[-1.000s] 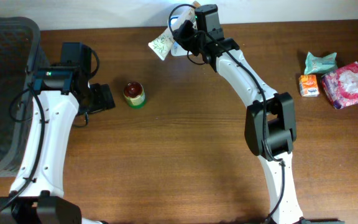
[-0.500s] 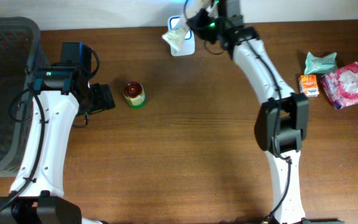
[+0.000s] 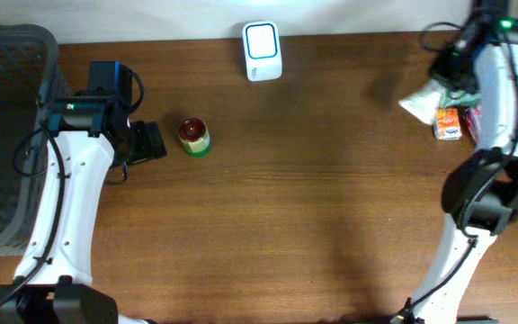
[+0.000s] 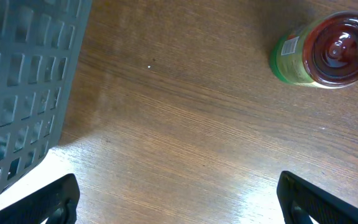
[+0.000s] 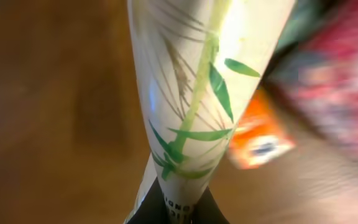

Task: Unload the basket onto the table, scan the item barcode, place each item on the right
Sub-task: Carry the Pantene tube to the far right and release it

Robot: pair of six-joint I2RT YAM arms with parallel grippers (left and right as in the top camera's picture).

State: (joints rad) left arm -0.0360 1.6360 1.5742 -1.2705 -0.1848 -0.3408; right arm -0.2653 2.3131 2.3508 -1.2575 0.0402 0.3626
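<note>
— Brown wooden table [image 3: 286, 198] all round, and our right gripper [image 3: 448, 76] sits far out at its right end, clamped on one end of the white leaf-printed packet [image 5: 197, 93]. The packet is just beside the small orange box [image 3: 448, 123].
— And the scanner [image 3: 263, 50]?
— Well apart, at the back edge, window lit. Our wrist view is blurred, so we can't tell which face carries the barcode.
— Then we should let the packet go among the goods at the right end.
— Our left gripper [image 3: 144, 142] stands wide open and empty beside the red-lidded jar [image 3: 194, 137].
— We'd leave it parked there.
</note>
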